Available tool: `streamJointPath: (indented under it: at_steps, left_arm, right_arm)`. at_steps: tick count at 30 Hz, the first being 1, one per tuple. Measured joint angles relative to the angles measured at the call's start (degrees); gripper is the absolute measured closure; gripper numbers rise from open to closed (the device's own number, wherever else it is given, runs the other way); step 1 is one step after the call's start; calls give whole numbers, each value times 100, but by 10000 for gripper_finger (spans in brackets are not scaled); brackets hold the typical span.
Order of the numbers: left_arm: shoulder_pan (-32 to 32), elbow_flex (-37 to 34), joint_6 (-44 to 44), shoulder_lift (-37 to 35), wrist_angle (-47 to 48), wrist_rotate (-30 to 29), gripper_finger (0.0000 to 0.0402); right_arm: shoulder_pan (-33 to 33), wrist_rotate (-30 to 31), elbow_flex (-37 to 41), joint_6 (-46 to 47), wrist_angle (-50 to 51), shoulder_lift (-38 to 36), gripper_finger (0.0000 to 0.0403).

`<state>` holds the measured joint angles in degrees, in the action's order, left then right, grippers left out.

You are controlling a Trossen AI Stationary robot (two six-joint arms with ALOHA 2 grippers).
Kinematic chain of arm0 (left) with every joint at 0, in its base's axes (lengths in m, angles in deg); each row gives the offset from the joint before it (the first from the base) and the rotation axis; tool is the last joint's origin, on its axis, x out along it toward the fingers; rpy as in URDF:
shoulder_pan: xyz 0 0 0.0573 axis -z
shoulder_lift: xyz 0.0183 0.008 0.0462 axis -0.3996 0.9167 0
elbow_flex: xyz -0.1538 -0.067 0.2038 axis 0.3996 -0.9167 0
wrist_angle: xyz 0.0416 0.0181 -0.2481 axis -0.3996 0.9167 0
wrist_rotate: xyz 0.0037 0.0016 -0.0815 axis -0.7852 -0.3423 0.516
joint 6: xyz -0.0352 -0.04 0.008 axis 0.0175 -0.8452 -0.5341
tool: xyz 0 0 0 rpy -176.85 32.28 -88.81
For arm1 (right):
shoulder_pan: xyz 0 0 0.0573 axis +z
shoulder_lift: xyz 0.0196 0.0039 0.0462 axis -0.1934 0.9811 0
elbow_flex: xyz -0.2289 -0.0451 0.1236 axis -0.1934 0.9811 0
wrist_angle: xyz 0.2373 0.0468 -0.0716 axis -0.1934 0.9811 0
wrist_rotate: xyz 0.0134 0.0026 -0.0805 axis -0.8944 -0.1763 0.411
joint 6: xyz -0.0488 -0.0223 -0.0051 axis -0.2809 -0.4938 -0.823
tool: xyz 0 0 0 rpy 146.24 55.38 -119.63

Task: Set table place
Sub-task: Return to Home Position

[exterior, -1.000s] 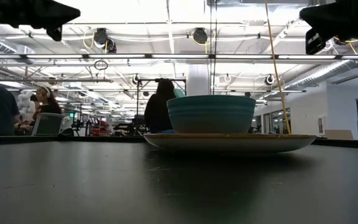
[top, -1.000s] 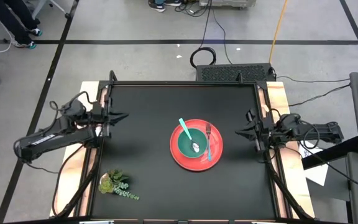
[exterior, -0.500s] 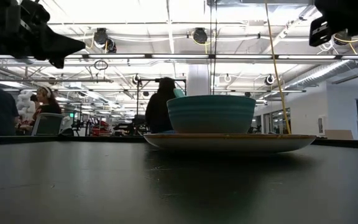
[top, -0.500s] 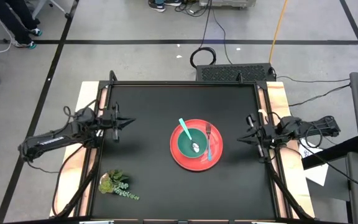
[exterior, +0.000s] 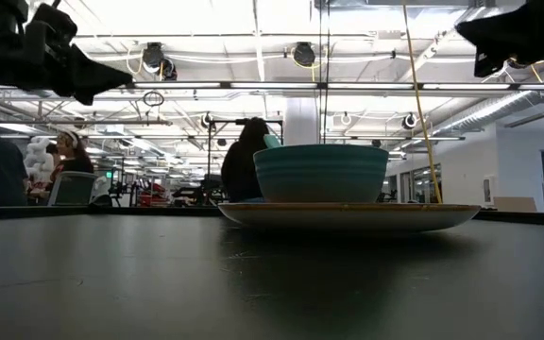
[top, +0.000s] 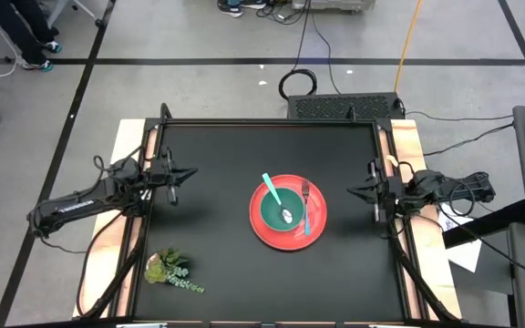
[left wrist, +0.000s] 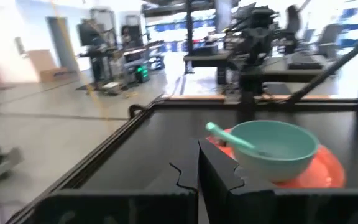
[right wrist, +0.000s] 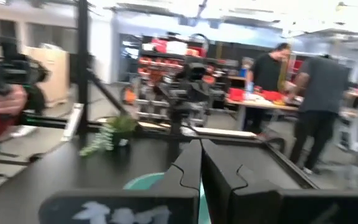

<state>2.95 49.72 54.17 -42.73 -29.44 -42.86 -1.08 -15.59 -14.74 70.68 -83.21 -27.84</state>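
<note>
A: Nearest the front edge?
B: Leafy green plant sprig [top: 167,270], lying on the matte black rectangular surface [top: 217,150] toward the left arm's corner. Well apart from everything else.

A: And farther in?
B: Round red plate [top: 264,233], flat at mid-surface, somewhat nearer the right arm's side. Carrying a smaller teal-green ridged bowl [top: 273,217], upright, set toward the plate's left half. Inside the bowl, a teal-handled spoon [top: 270,188], metal scoop down on the bowl's floor, handle leaning out over the far-left rim. Just beside the bowl on its right, a blue-handled fork [top: 307,217], flat on the plate, tines pointing to the far edge.

A: Out at the sides?
B: Left end effector [top: 188,173], raised above the left margin of the surface, pointing inward, well apart from the plate. Fingers pressed together along one thin seam, holding nothing. Right end effector [top: 354,190], raised above the right margin, pointing inward too, near the plate yet clear of it. Closed likewise, nothing between the fingers.

A: Beyond the far edge?
B: Looped black cable [top: 297,84] on the grey floor. From surface height, a person [exterior: 242,161] in dark clothes, partly hidden behind the bowl.
</note>
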Motion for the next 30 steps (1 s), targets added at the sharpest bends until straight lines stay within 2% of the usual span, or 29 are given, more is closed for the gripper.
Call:
streamJointPath:
  at_steps: [8, 12, 17, 21, 30]
  left_arm:
    - [-4, 4, -96, 46, 484, -45, 387]
    - [-4, 4, -62, 49, 636, 408, 387]
    - [0, 4, -44, 48, 624, 1282, 387]
    - [-4, 4, -288, 48, 631, 1104, 395]
    - [11, -281, -363, 48, 469, 1243, 397]
  right_arm:
    - [-394, 99, -2, 477, 97, 32, 403]
    - [-562, 82, -2, 848, 252, 32, 403]
    - [-595, 34, -2, 1095, 525, 32, 403]
    - [-595, 28, -2, 1052, 505, 29, 403]
    - [-595, -116, 148, 833, 327, 30, 403]
